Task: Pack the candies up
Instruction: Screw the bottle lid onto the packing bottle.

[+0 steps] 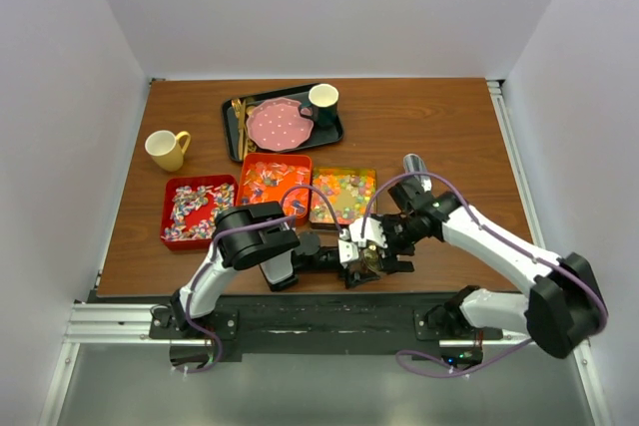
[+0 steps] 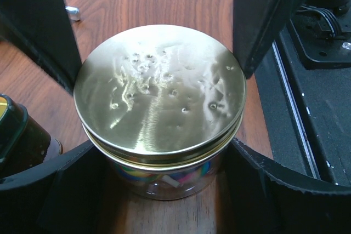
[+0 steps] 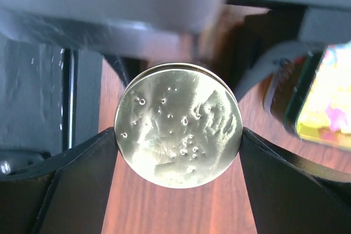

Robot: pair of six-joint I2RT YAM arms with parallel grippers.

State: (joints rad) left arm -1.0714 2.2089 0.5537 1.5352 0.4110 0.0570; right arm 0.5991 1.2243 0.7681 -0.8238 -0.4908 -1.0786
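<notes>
A clear glass jar (image 2: 164,178) with a gold metal lid (image 2: 159,89) stands on the table near the front edge; bright candies show through its glass. My left gripper (image 2: 159,154) is shut on the jar's body, one finger on each side. My right gripper (image 3: 178,132) is shut on the lid (image 3: 178,124), its pads touching the rim on both sides. In the top view both grippers meet at the jar (image 1: 361,251). Purple-pink-white wrapped candies (image 1: 197,209) fill a red tray, orange-red pieces (image 1: 274,179) an orange tray, and tiny yellow-orange-green pieces (image 1: 342,195) a third tray.
A black tray (image 1: 232,133) at the back holds the pink dotted plate (image 1: 278,124), a cup (image 1: 322,99) and gold cutlery (image 1: 239,127). A yellow mug (image 1: 167,149) stands at the left. A small silvery object (image 1: 414,165) lies right of the candy trays.
</notes>
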